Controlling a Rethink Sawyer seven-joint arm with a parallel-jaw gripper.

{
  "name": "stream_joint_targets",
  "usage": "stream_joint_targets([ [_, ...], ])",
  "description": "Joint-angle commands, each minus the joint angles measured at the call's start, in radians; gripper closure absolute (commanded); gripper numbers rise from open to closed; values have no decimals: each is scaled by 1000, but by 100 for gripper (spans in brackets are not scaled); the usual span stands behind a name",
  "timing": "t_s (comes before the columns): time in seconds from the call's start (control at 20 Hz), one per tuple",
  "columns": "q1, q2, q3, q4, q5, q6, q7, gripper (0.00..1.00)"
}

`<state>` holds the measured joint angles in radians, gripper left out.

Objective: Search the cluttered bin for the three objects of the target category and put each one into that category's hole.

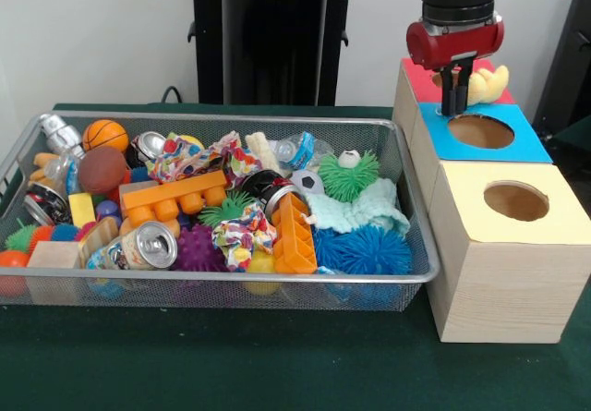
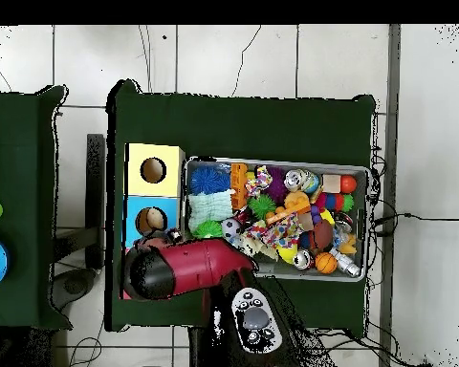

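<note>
The wire mesh bin sits on the green table, full of mixed toys; it also shows in the overhead view. My gripper hangs at my left, over the red-topped box at the far end of the row of boxes. A yellow toy animal lies on that red top, just left of the gripper and touching or nearly touching it. A yellow rounded thing shows half hidden under an orange block in the bin. In the overhead view the arm covers the red box and the gripper.
A blue-topped box with a round hole and a yellow-topped box with a hole stand left of the bin. The bin holds spiky balls, orange blocks, cans, a basketball and cloth pieces.
</note>
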<state>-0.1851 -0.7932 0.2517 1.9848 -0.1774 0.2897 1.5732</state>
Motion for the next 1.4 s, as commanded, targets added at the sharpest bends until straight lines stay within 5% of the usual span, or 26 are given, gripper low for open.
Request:
stream_joint_targets([
  [0.05, -77, 18, 101, 107, 41, 135, 71, 100],
  [0.6, -232, -98, 236, 232, 52, 367, -70, 100],
  [0.9, -273, -128, 273, 249, 49, 432, -67, 100],
  [1.25, -248, -64, 264, 177, -7, 425, -41, 100],
  [1.4, -247, -57, 282, 139, 0, 291, -8, 100],
])
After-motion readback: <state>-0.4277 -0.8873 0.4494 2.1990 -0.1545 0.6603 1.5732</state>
